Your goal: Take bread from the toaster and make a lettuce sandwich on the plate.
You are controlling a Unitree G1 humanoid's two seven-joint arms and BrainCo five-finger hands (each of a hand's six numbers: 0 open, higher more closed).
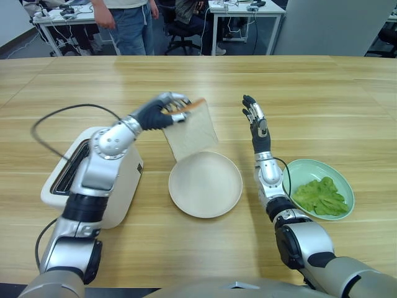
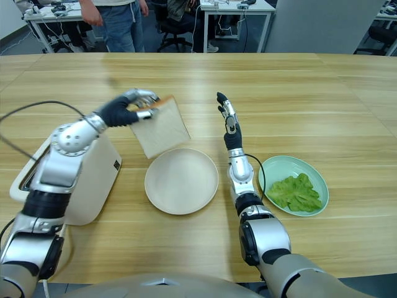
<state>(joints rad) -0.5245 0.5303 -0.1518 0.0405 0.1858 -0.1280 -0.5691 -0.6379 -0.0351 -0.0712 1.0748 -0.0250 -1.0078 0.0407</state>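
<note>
The counter [image 1: 310,81] is wood with a matt grain. The plate [image 1: 205,186] looks matt and the toaster [image 1: 130,181] smooth plastic. My left hand [image 1: 158,113] is partly polished metal.

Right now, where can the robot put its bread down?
The plate is bare, between the toaster and the right hand. The table beyond the left hand and its bread is open too. Crowded: between plate and lettuce bowl, where the right arm lies.
</note>
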